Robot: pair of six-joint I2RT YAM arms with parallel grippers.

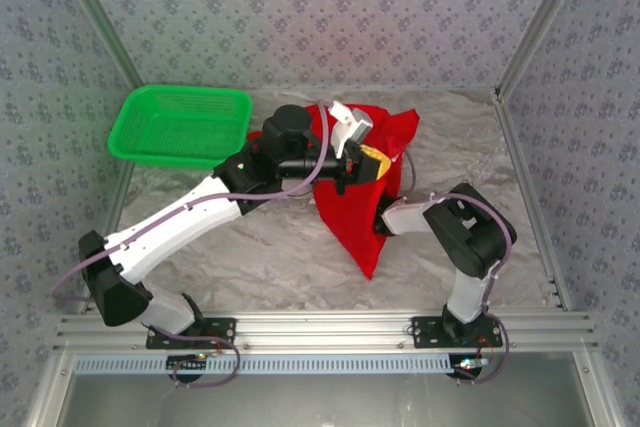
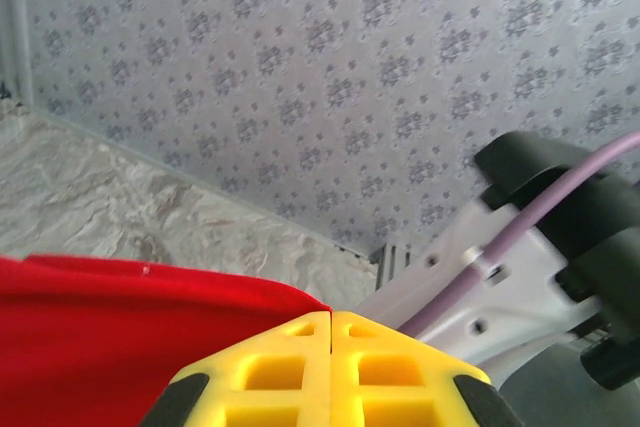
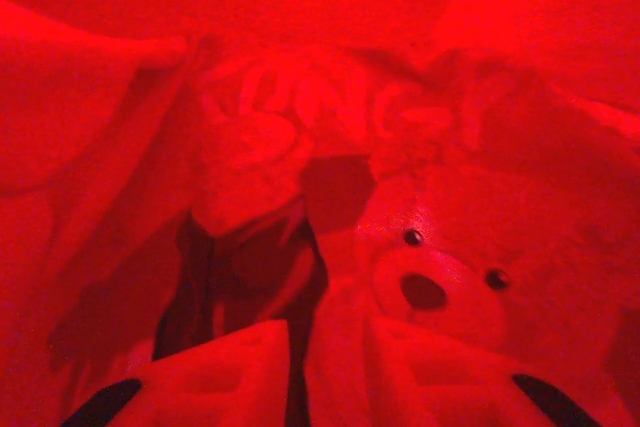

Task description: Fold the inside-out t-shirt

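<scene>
Two grippers met at one garment. Left gripper point(image 2: 330, 347): the yellow fingers point(image 2: 270, 372) were pressed flat together with no gap along their seam, and the upper edge of the inside-out t-shirt point(image 2: 110, 337) ran straight into that seam from the 9 o'clock side, so the closed jaws pinched the red cloth at its edge. Right gripper point(image 3: 325, 347): seen from its own wrist, the two fingers point(image 3: 215, 372) stood a narrow way apart, with an upright fold of cloth in the gap. The fold lay against the finger at 3 o'clock, and a dark slit separated it from the finger at 9 o'clock. Red fabric surrounded this gripper on every side. A bear-face print point(image 3: 430, 287) showed through the cloth at 2 o'clock from the fingers.

In the overhead view the t-shirt sat just to the 1 o'clock side of centre, bunched broad at 12 o'clock and tapering to a point at 6 o'clock. The left gripper lay over its upper part, and the right arm point(image 1: 470, 232) reached into it from 4 o'clock. The cloth hung from the left gripper over the crinkled pale table point(image 1: 260, 247). A green basket point(image 1: 180, 125) stood at 10 o'clock, near the shirt's upper corner; whether they touched could not be told. A purple cable point(image 2: 520, 247) crossed the left wrist view at 3 o'clock, before a patterned wall point(image 2: 300, 77).
</scene>
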